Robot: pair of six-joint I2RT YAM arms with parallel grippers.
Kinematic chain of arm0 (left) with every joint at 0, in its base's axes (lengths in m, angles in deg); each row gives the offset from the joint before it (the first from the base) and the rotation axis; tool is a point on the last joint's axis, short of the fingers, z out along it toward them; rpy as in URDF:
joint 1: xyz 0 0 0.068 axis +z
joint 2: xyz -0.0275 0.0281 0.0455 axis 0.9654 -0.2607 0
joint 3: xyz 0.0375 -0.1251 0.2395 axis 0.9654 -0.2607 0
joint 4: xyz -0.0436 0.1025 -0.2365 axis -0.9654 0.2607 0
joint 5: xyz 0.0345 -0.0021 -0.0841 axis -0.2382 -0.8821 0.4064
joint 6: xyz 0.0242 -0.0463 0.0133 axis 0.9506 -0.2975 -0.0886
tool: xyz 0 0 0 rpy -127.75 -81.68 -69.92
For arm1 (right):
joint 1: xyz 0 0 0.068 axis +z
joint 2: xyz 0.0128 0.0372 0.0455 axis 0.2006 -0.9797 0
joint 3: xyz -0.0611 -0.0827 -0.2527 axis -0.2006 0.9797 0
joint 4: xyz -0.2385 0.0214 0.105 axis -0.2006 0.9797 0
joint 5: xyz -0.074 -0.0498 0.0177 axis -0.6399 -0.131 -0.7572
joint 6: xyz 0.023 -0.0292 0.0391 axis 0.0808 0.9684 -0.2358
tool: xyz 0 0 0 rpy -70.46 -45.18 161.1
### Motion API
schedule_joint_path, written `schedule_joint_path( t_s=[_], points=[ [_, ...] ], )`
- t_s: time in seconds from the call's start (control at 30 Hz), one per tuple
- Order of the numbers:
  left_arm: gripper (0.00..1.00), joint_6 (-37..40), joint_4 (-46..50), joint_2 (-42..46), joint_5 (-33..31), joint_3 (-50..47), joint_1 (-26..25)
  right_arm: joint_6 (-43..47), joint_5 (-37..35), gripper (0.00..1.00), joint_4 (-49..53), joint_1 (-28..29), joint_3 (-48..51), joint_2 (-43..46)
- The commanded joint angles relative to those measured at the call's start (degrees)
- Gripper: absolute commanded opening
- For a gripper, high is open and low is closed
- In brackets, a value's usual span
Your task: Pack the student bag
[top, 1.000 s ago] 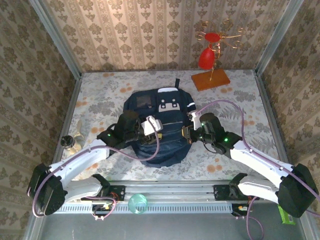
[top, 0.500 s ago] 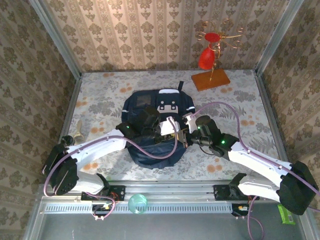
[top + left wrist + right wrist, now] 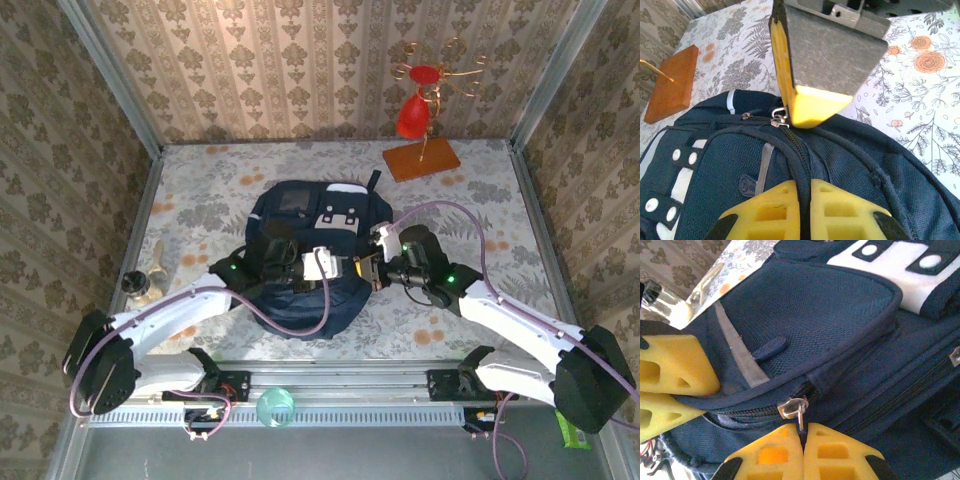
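Right wrist: student bag [image 3: 805, 310] lies pinched in left pincer [image 3: 710, 396] and right pincer [image 3: 803, 434].

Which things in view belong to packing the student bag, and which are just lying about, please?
Job: dark navy fabric backpack; its silver metal zip pull, pinched by the right pincer; left pincer, shut on the backpack's zip seam.

Lying about: red ornament on a wire stand with wooden base; small dark-topped container; teal round object.
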Motion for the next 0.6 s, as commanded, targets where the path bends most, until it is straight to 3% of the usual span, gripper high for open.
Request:
schedule_joint_path(
  t_s=[0.0,0.57],
  points=[
    [0.00,1.8,2.0,4.4,2.1,-2.7,3.1,0.8,-10.3,0.00,7.2,-4.2,-2.6,-1.8],
    [0.00,1.1,-4.4,2.8,6.2,-4.2,5.3,2.5,-11.5,0.00,11.9,-7.5,-8.7,-10.9]
  ],
)
